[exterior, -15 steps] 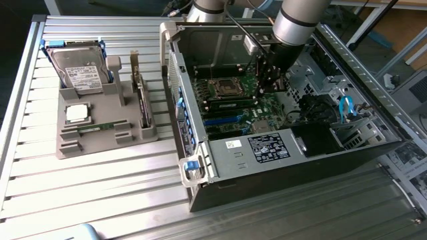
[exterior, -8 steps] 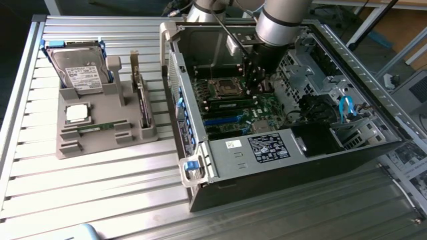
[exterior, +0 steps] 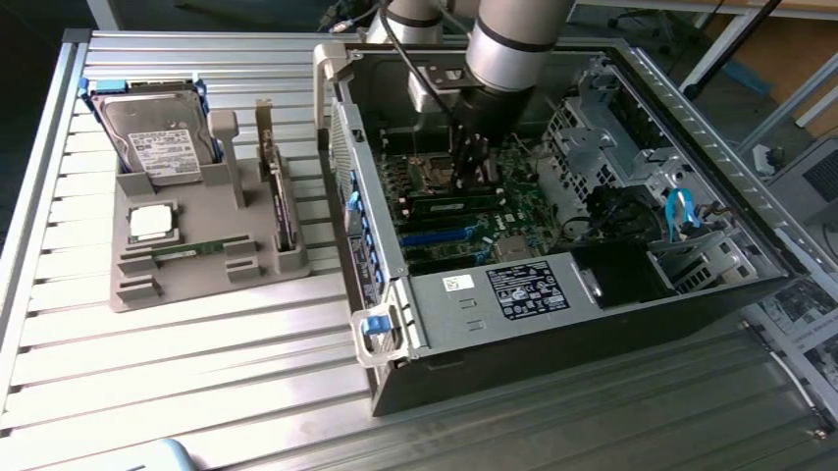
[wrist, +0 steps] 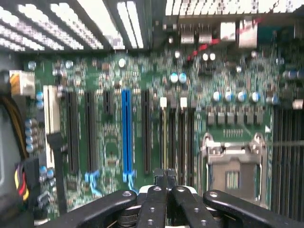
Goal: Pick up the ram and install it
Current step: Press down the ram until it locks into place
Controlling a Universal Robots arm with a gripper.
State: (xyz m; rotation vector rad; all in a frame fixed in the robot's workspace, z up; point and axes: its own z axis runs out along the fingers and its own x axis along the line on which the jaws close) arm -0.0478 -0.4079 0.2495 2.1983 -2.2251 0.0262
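Note:
A green ram with black chips stands in a slot on the motherboard inside the open computer case. My gripper reaches down into the case, just above the ram's far half, and I cannot tell if it touches. In the wrist view the black fingers are pressed together and nothing shows between them; the gripper hangs over the long memory slots. Another green ram stick lies in the grey holder outside the case.
The grey holder also carries a silver hard drive, a square processor chip and an upright card. Beside the memory slots sit the processor socket and a blue expansion slot. Cables and a drive cage crowd the case's right.

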